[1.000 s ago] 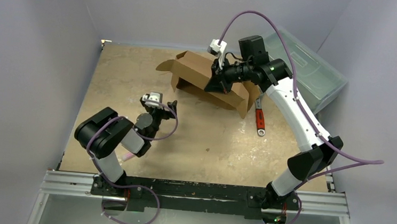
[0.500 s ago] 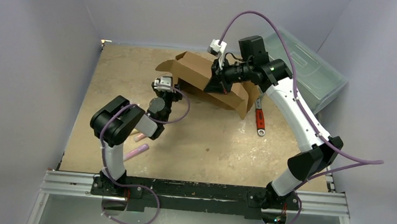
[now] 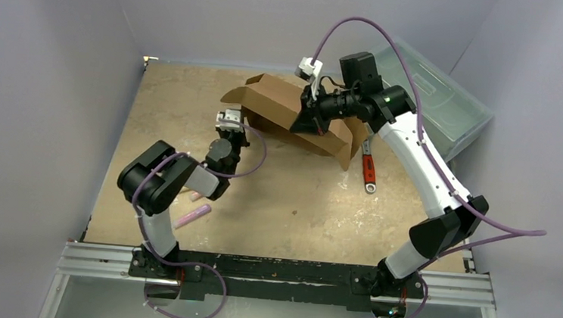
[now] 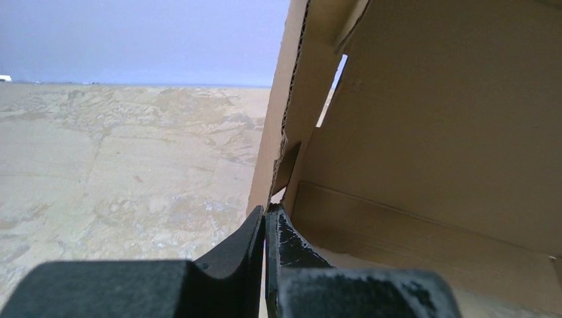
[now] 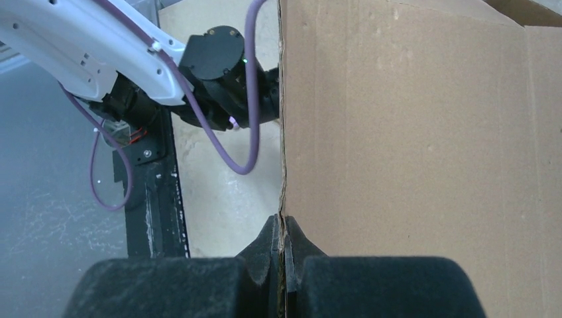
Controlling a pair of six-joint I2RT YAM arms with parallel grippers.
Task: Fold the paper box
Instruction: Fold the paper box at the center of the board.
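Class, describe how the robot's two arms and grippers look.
The left arm and right arm share white links, bulky black joints and looping purple cables. The left gripper and right gripper have black tapered fingers.

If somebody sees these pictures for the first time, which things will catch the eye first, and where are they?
First comes the half-folded paper box, standing at the far middle of the table, with the right gripper shut on the edge of one panel. The left gripper is closed right at the box's near-left corner. A red-handled wrench lies just right of the box.
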